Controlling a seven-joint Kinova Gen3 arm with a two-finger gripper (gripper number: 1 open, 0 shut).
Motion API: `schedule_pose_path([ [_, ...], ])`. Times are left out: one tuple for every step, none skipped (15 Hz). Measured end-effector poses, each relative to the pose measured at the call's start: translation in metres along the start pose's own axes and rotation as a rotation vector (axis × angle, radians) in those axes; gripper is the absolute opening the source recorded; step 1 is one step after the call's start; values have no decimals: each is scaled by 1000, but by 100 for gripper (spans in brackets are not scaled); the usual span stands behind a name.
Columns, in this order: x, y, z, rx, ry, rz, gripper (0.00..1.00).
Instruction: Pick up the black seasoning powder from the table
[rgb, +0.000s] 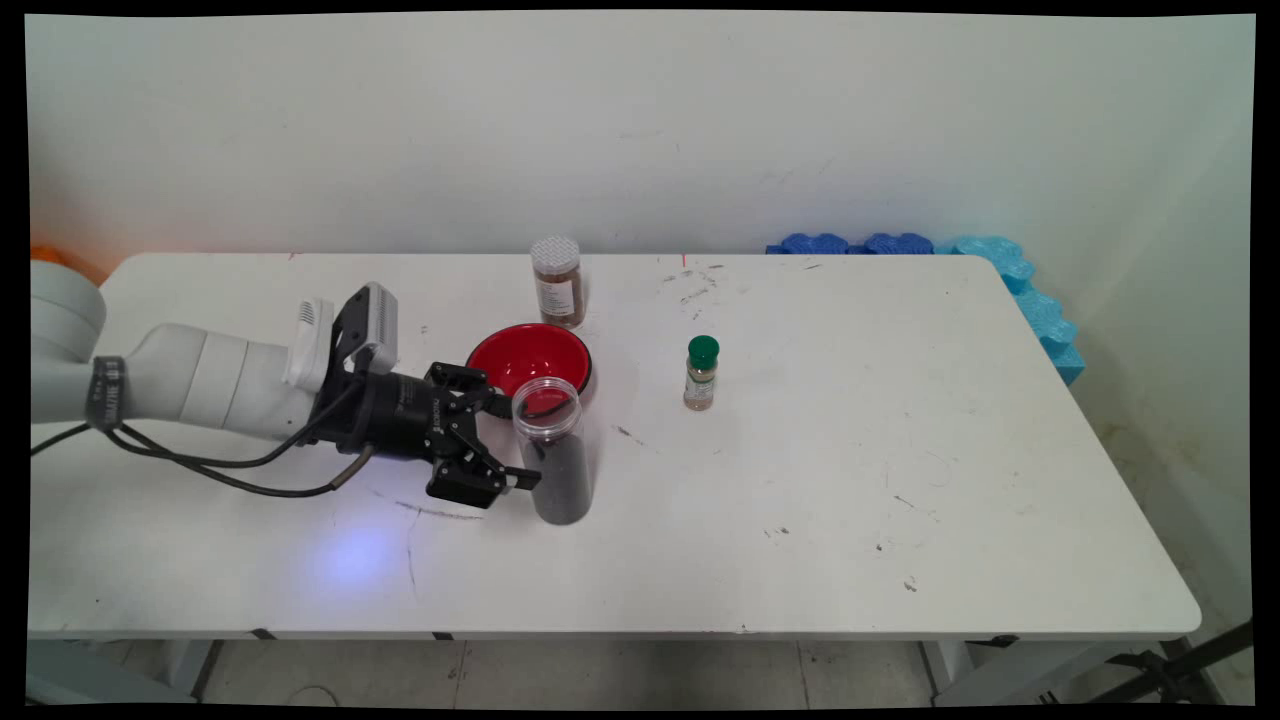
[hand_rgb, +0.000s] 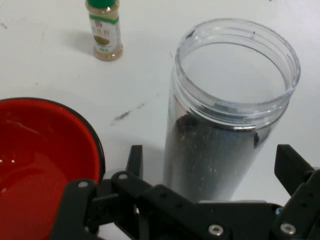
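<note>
Hand (rgb: 512, 440) tilted downward, a little way above the white worktop (rgb: 800, 470), fingers spread apart to either side of a clear open jar (rgb: 553, 455), not yet closed on it. Jar upright, lidless, roughly two-thirds full of dark grains, standing just in front of the red bowl (rgb: 520, 357); close enough in the main view to look almost touching, though contact cannot be told. Seen from the hand camera: jar (hand_rgb: 227, 115) between the two fingers (hand_rgb: 135, 162), a gap showing on each side, bowl (hand_rgb: 42, 165) just to its left. Farther off: a small green-capped spice bottle (rgb: 701, 373) well to the right, and a brown-filled shaker with a white cap (rgb: 557, 281) behind the bowl near the wall. Judged from this: best closed squarely on the jar's middle, below the threaded rim, with the jar centred so neither finger nudges it first. Worth keeping it upright afterwards, since with no lid any tilt would spill. Also worth minding the bowl's rim beside the far finger.
</note>
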Motion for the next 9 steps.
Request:
schedule_pose_path([
  [-2, 0, 1, -3, 13, 0, 100],
  [-5, 0, 2, -5, 26, -1, 100],
  [-7, -1, 3, -6, 36, -1, 100],
  [-8, -1, 4, -7, 43, -1, 100],
  [-9, -2, 6, -7, 52, -2, 100],
  [-11, -2, 7, -8, 62, -4, 100],
  [-13, -3, 9, -9, 71, -6, 100],
  [-15, -3, 11, -10, 78, -8, 100],
  [-16, -3, 13, -11, 84, -11, 100],
])
